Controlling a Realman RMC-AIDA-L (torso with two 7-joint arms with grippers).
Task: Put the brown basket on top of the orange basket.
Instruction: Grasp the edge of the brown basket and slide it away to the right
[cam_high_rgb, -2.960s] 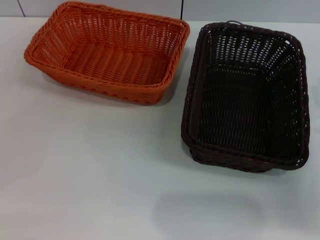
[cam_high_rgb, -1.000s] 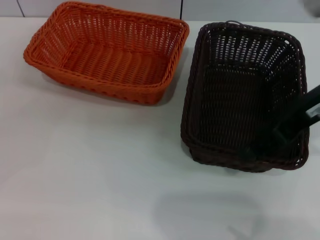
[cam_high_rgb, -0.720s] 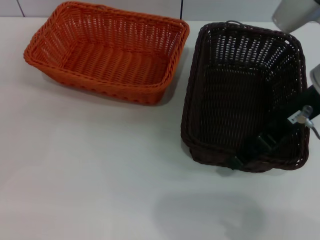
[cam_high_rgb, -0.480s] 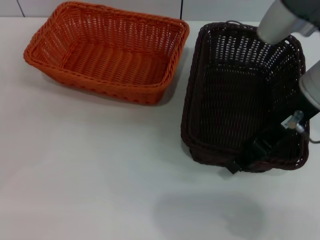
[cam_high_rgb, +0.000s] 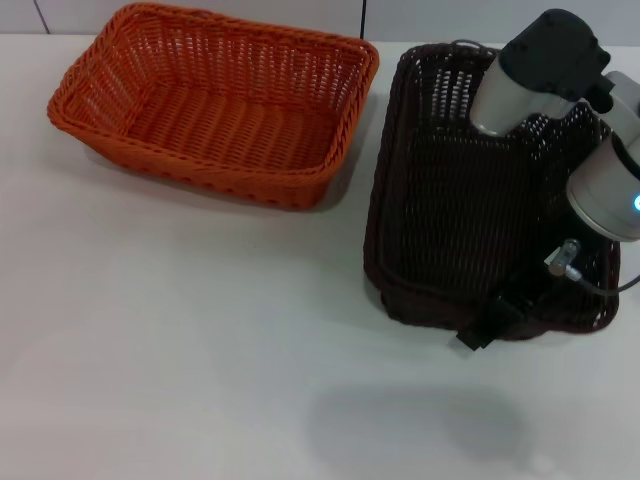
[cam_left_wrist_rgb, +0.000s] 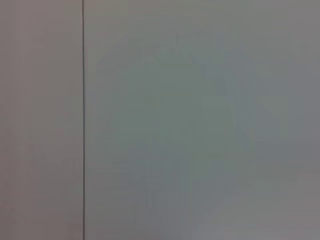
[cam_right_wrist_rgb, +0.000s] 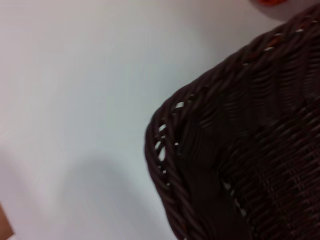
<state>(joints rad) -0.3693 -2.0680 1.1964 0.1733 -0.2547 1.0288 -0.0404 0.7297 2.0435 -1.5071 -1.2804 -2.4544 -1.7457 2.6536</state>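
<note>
While reaching over the brown basket (cam_high_rgb: 470, 210), right gripper (cam_high_rgb: 487, 325) sitting at its near rim (grip state unclear); orange basket (cam_high_rgb: 215, 100) lying apart, leftward.

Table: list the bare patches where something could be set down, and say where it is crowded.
The table is bare across the whole near side, in front of the orange basket and the brown basket. It is crowded on the robot's right: the right end effector sits at the brown basket's near rim. Only a narrow strip separates the baskets.
</note>
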